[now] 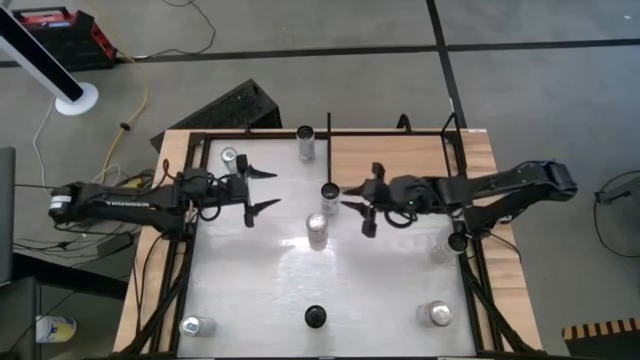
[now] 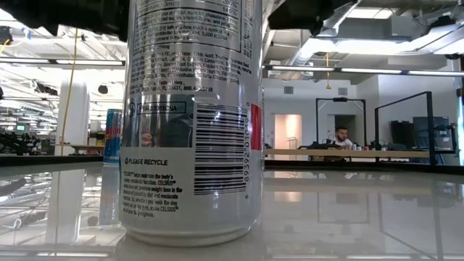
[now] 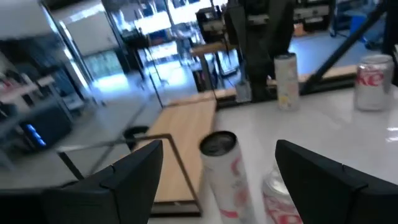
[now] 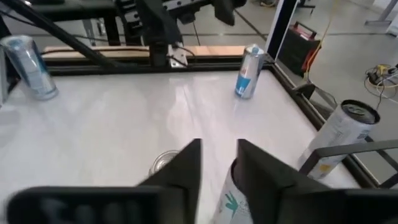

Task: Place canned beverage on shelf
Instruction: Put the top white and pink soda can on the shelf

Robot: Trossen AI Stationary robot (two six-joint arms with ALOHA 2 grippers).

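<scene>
1. Fingers first: the left gripper (image 1: pixel 262 190) hovers over the white tabletop (image 1: pixel 260 290) with its jaws spread wide and nothing in them. In its wrist view, a dark-topped can (image 3: pixel 219 165) stands ahead in the gap between the fingers, not touched.
2. The right gripper (image 1: pixel 347 197) faces it from the other side. Its fingers (image 4: pixel 186 165) are only a little apart, with bare tabletop showing through the gap, so I'd call it released too (no can pinched, as far as I can see).
3. Between the two grippers sit that dark-topped can (image 1: pixel 330 192) and, just nearer the front, a silver can (image 1: pixel 318 230). Both are upright and free-standing.
4. More cans are dotted about: a tall one (image 1: pixel 306 143) at the far edge, one (image 1: pixel 230 156) at the far left, and three more along the front.
5. The shelf (image 1: pixel 395 152), the light-wood panel with black rods at the far side, has no can on it that I can make out.
6. So progress is basically zero: nothing is gripped, lifted or placed. Choosing a can, closing on it, carrying it over and setting it down upright are all left to do.
</scene>
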